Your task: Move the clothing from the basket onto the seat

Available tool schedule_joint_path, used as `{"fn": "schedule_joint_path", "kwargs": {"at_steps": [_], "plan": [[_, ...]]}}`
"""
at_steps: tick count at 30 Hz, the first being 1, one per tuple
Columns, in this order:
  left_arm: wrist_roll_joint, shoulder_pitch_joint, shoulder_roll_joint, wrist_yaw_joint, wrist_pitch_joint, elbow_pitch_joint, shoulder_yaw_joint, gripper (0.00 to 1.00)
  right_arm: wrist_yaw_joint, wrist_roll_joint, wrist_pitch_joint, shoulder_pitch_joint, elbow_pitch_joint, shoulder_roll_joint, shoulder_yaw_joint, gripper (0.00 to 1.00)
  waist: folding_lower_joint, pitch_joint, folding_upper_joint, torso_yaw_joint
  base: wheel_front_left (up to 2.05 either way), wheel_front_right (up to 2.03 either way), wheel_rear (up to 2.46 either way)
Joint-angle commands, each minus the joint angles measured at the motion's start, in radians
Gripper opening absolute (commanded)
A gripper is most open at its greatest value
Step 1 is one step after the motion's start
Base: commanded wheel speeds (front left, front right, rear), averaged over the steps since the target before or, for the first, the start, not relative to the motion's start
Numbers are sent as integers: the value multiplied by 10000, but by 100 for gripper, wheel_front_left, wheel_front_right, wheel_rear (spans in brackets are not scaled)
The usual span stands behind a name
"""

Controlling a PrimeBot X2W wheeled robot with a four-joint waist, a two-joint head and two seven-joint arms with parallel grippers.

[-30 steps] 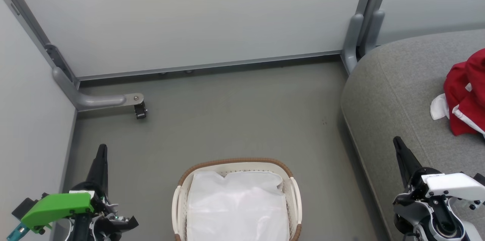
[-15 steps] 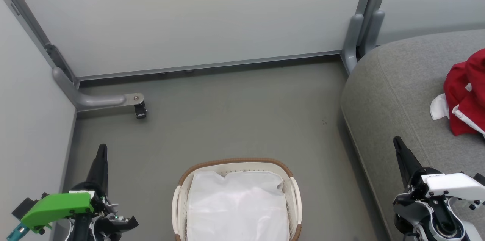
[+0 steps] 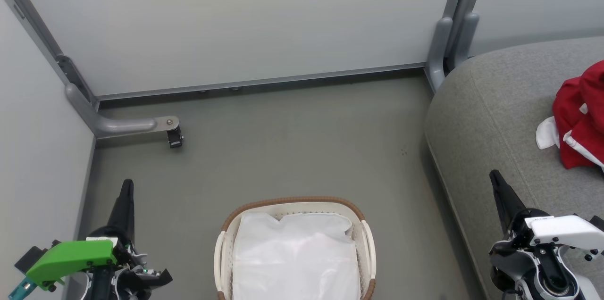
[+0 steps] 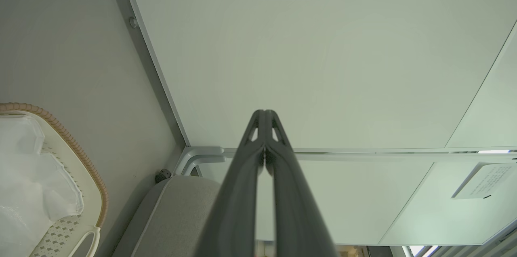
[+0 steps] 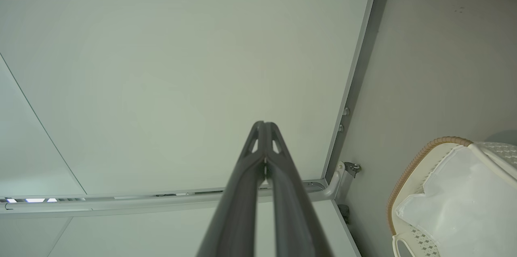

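clothing (image 3: 581, 120) on seat (image 3: 490, 116), ahead-right of clenched, empty right end effector (image 3: 494, 176), apart. left end effector (image 3: 127, 183) clenched too. basket (image 3: 292, 201) between them, liner (image 3: 295, 253) showing; underneath hard to tell. open floor (image 3: 292, 149) ahead.

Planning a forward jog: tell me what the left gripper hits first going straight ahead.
Probably the pale wall panel; the left gripper aims at it, nothing between, though depth is unclear.

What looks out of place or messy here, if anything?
Nothing stands out. The red clothing lies bunched on the grey seat, and the basket stands upright on the floor with its white liner inside.
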Motion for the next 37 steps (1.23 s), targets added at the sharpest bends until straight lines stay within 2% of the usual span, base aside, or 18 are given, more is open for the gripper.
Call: {"fn": "schedule_joint_path", "kwargs": {"at_steps": [1, 37], "plan": [[-27, -111, 66, -46, 31, -17, 22, 0, -3, 38, 14, 104, -40, -59, -16, 0, 0, 0, 0, 0, 0, 0, 0], [-28, -111, 66, -46, 30, -17, 21, 0, -3, 39, 11, 105, -39, -59, -14, 0, 0, 0, 0, 0, 0, 0, 0]]}}
